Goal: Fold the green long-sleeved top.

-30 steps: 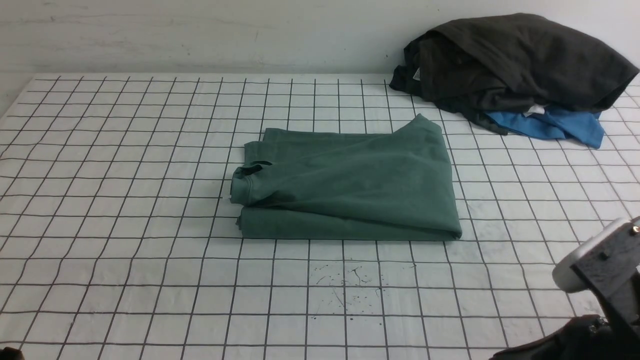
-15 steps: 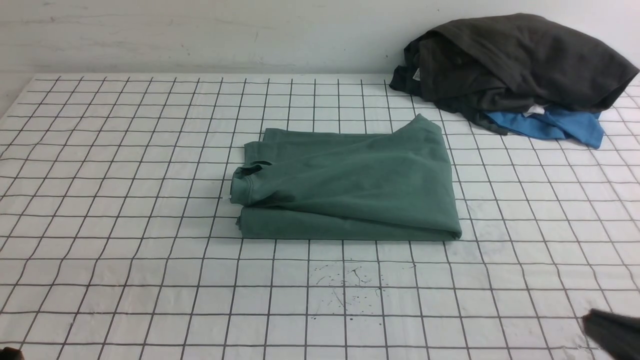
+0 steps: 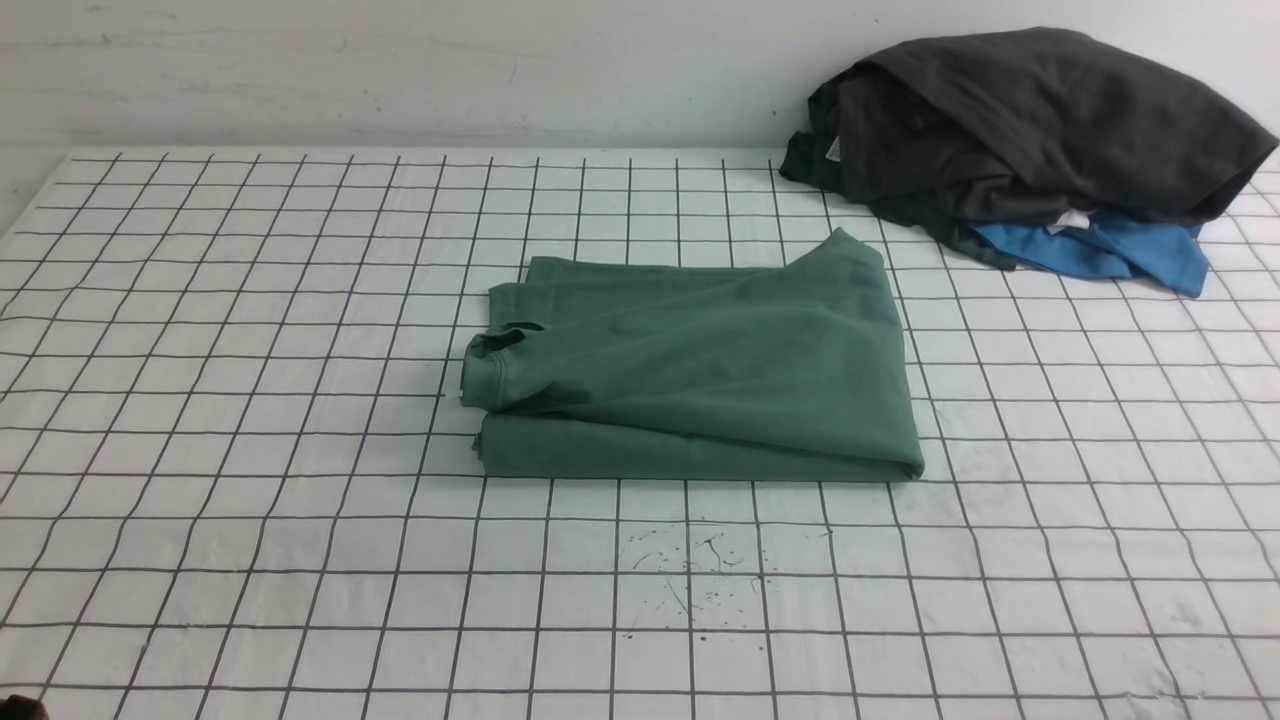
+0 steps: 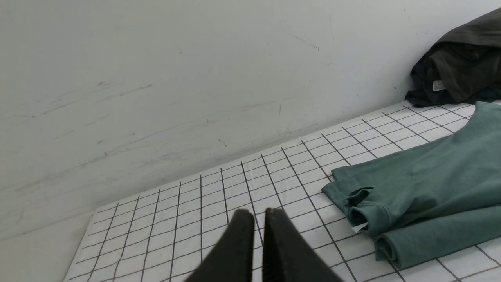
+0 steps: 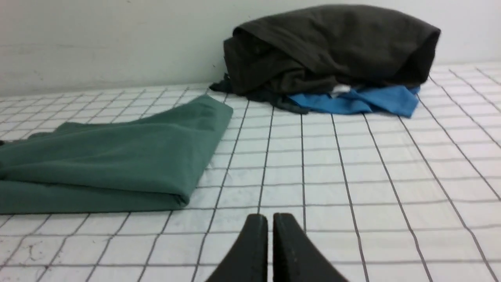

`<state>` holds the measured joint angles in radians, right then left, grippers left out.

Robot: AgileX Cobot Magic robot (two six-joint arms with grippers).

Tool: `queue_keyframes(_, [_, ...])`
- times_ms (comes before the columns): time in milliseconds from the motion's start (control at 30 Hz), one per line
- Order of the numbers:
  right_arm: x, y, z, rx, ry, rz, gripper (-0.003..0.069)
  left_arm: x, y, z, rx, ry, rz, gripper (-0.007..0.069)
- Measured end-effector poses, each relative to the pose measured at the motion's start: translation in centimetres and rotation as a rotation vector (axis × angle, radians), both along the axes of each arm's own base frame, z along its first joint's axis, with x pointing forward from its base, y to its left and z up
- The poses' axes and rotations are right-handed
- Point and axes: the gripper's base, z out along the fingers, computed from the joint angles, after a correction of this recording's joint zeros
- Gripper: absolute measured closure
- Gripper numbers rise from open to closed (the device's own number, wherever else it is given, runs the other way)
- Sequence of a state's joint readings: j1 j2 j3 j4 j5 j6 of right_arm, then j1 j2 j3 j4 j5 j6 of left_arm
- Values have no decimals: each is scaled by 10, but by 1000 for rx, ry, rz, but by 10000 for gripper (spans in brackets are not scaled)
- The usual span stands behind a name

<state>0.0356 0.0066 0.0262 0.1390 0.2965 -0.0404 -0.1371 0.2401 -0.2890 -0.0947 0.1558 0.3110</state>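
The left claw [image 4: 259,214] hovers high at the table's left side, its two black fingers pressed together with only a sliver between them, pinching nothing, and the checked cloth [image 3: 250,420] spreads bare around it. At the centre of the table lies the green top [image 3: 700,375], folded into a flat, layered rectangle. Its collar end, with a rolled ribbed edge, faces nine o'clock; one corner peaks up toward one o'clock; the thick fold line runs along the six o'clock edge. The fabric looks soft and matte, with gentle creases across the upper layer. Open grid surrounds it on every side, and a scatter of small dark specks [image 3: 695,580] marks the cloth at six o'clock from it. Off at two o'clock, well apart and against the pale wall [image 3: 400,70], a dark grey garment [image 3: 1030,120] is heaped over a bright blue one [image 3: 1110,250]. The right claw [image 5: 270,219] is likewise pressed together and holds nothing, hovering near the top's right-hand fold.
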Motion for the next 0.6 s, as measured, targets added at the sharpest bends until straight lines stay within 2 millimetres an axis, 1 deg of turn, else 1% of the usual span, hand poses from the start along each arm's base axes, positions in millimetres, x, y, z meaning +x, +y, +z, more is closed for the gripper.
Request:
queue_keyframes(100, [-1,0,-5,-18,57,2,645,0,0,0,0,0,0,602])
queue_keyframes(367, [-1,-2,-5,-56,62,-5,645,0,0,0,0,0,0,602])
queue_keyframes(600, [-1,-2,-5,-35,63,-9,645,0,0,0,0,0,0,602])
